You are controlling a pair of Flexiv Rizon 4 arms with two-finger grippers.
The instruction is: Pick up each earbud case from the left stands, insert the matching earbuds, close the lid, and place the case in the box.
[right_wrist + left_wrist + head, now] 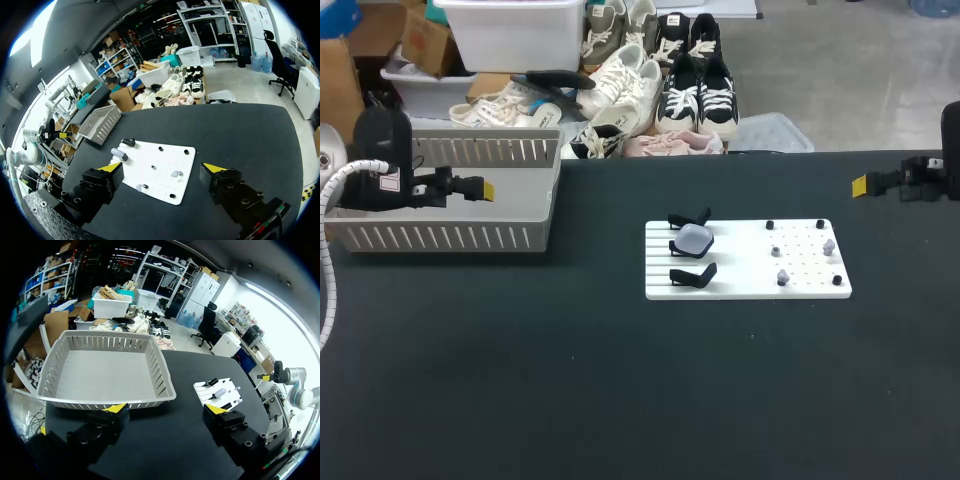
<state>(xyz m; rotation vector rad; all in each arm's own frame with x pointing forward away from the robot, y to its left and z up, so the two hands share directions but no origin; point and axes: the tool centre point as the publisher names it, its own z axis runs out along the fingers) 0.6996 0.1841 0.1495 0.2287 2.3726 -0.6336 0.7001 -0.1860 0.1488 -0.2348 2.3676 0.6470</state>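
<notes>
Earbud case [693, 238] is seated on the middle stand at the white board's [740, 272] left end, well right of left gripper [486, 189] and left of right gripper [859, 185]. Both are spread wide, nothing held.

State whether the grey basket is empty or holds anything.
Empty: in the left wrist view the grey basket shows a bare floor; the earbud case sits on the white board.

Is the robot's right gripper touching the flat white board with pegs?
Apart. In the head view the right gripper hangs well away from the flat white board, with bare black table showing between them.
</notes>
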